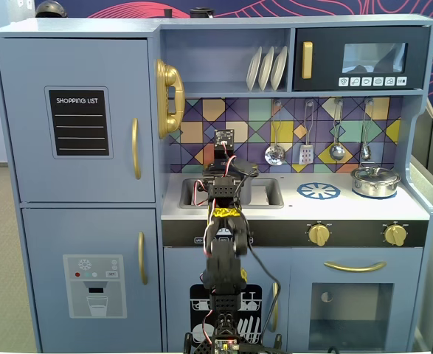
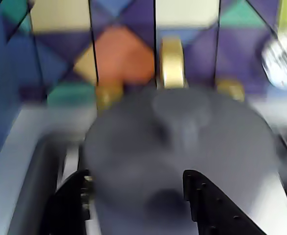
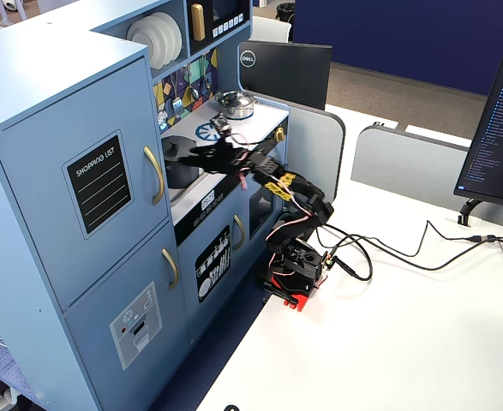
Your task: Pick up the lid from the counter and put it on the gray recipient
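Observation:
The dark-gray lid (image 2: 192,152) fills the blurred wrist view, its raised knob near the middle. It lies flat under my gripper (image 2: 136,181), over the sink. My jaws stand apart to the left and right of the lid's near part, and I see no grip on it. In a fixed view the lid (image 1: 241,167) shows as a dark disc at the arm's tip (image 1: 234,171). In the other fixed view the gray pot (image 3: 175,175) stands in the sink below my gripper (image 3: 185,155). I cannot tell whether the lid rests on the pot.
A shiny silver pot (image 1: 375,181) with its own lid stands on the right of the counter. A blue burner print (image 1: 319,192) lies between it and the sink (image 1: 266,193). Utensils hang on the tiled back wall. The gold tap (image 2: 171,63) stands behind the lid.

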Controlling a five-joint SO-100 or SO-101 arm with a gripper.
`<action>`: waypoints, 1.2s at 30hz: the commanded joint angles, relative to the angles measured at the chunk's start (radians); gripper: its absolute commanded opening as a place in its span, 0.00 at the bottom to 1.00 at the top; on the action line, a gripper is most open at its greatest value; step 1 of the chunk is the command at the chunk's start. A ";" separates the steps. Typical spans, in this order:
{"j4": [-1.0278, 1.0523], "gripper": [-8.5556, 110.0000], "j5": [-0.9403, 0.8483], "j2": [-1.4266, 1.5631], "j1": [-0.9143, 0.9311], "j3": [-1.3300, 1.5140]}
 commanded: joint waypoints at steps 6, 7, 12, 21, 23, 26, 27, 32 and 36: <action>0.627 0.07 0.025 0.357 -0.035 -0.011; 0.643 0.07 0.041 0.380 -0.028 0.031; 0.623 0.07 0.031 0.532 0.032 0.364; 0.607 0.07 0.084 0.726 0.012 0.876; 0.657 0.07 0.075 0.726 0.000 0.928; 0.709 0.07 0.101 0.726 -0.012 0.999; 0.735 0.07 0.075 0.727 -0.009 1.020; 0.922 0.09 0.095 0.727 -0.052 1.020; 0.966 0.10 0.103 0.727 -0.063 1.020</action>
